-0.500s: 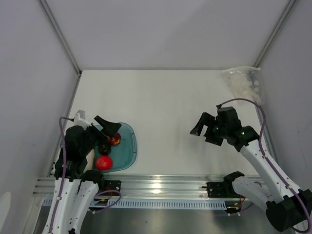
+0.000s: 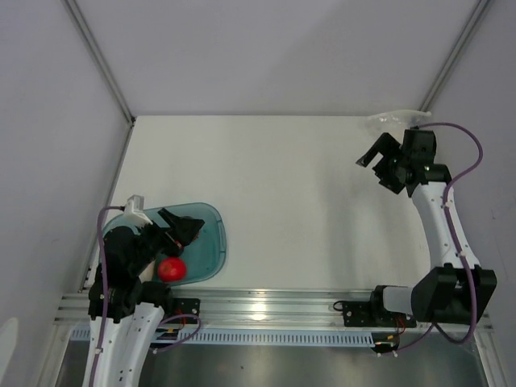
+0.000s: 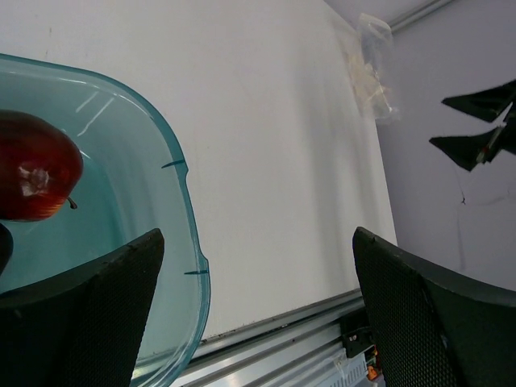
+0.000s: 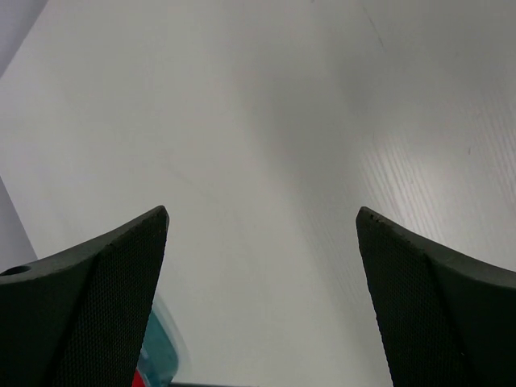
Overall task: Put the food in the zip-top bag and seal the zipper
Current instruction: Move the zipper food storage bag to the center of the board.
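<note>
One overhead, two wrist cams
Overhead looks down on the whole surface; wrist cams sit low, both catching the teal tray.

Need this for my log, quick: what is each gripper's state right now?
Left gripper: open, holding nothing.
Right gripper: open, holding nothing.

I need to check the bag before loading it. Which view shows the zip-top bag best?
Left wrist view: the zip-top bag lies uncovered in the table's far corner, small but seemingly whole. In the top external view the right arm hides most of it, leaving one edge. The right wrist view misses it.
</note>
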Controlling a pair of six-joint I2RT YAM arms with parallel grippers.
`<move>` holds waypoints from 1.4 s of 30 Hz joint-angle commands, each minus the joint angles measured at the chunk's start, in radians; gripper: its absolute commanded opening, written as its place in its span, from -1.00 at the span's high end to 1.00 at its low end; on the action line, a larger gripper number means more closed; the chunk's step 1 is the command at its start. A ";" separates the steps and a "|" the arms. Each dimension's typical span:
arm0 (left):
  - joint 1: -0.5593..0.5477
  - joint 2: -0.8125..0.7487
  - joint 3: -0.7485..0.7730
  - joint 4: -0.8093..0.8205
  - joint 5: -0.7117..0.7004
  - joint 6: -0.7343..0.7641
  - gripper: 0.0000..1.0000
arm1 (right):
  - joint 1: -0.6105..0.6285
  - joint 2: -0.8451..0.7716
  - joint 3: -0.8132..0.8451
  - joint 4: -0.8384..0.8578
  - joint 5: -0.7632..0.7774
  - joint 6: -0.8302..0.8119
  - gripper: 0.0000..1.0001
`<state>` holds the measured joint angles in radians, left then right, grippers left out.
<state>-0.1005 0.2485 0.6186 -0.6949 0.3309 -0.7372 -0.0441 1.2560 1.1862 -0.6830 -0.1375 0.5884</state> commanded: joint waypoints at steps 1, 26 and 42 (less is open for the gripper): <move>0.010 -0.032 -0.037 0.052 0.031 -0.025 -0.99 | -0.011 0.075 0.156 0.023 0.081 -0.065 -0.99; 0.010 0.116 0.249 -0.304 0.135 -0.134 -0.99 | -0.114 0.797 0.704 0.310 0.167 0.373 -0.99; 0.010 0.204 0.201 -0.213 -0.018 -0.281 -0.99 | 0.026 0.994 0.573 0.764 0.499 0.837 -0.99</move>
<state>-0.0994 0.3954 0.8284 -0.9680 0.3408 -0.9859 -0.0067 2.2013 1.7134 -0.0040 0.2340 1.3350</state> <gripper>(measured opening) 0.994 0.993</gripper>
